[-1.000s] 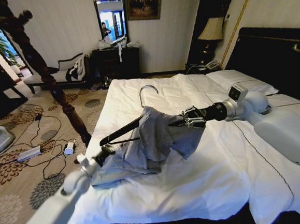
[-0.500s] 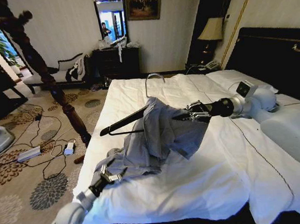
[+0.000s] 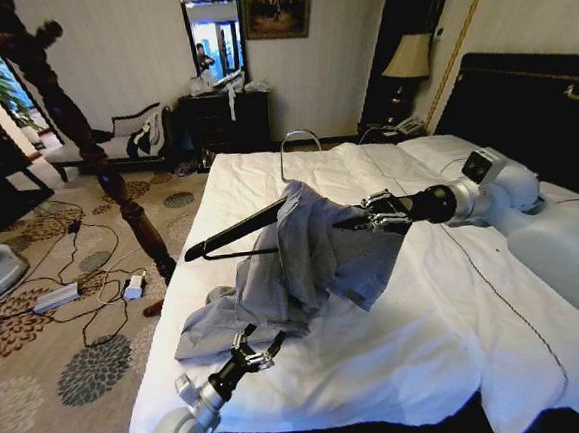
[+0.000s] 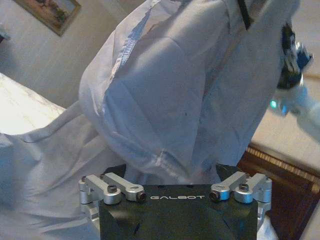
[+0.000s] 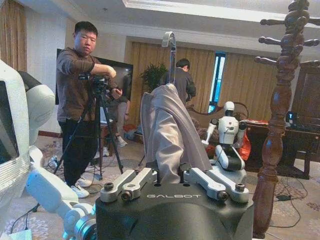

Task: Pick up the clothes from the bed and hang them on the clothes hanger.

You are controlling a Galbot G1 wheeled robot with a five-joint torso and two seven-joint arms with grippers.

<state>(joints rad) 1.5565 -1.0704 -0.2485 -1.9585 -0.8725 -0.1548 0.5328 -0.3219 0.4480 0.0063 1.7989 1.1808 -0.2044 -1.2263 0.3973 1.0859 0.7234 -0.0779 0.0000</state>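
Right tool (image 3: 362,221) is held above the middle of the bed (image 3: 429,336), fingers pinched on one end of the clothes hanger (image 3: 233,235) under the cloth. The hanger is raised off the duvet, dark bar slanting down toward the bed's left edge, silver hook (image 3: 297,148) pointing up. Grey-blue shirt (image 3: 313,260) is draped over the hanger's right shoulder; its lower part trails onto the duvet, bunched near the left edge. In the right wrist view the shirt (image 5: 167,135) hangs right in front of the tool, with the hook (image 5: 171,45) above. Left tool (image 3: 255,350) sits low by the bed's near left corner, fingers spread, holding nothing, just beside the shirt's hem.
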